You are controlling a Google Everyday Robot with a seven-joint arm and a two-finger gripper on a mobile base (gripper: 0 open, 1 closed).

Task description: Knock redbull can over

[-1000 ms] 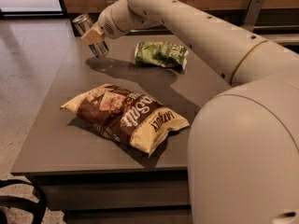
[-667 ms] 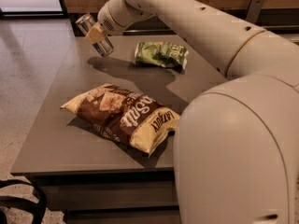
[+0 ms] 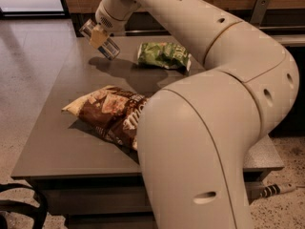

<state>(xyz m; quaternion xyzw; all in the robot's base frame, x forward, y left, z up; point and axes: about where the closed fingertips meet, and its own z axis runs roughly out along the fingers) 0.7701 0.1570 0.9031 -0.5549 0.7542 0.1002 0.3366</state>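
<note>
FAR-LEFT CORNER OF THE TABLETOP: The redbull can (image 3: pixel 109 48) hangs tilted, silver top up and to the left, blue end down and to the right, with the claw (image 3: pixel 99 37) clamped across its middle. Its lower end looks just clear of the grey tabletop (image 3: pixel 57 147), above its own shadow, though contact cannot be ruled out from where I stand.

The worry is the position. The can is near the tabletop's far-left edge with bare floor beyond, and a slim round can let go at this angle would likely land on its side and roll. If it rolls left or away, it goes off the edge. A release from too high could bounce it the same way. Equally, if the claw never lets go, the can is only being carried at a slant, not knocked over.

To the right lies a green chip bag (image 3: pixel 164 55), near but apart from the can; a sideways sweep of the wrist could shove it. Nearer, a brown chip bag (image 3: pixel 107 113) sits mid-table, its right end hidden behind the robot's bulky white arm (image 3: pixel 228 42) (whether the two touch is impossible to say). A wide swing of that arm could drag the bag.
</note>
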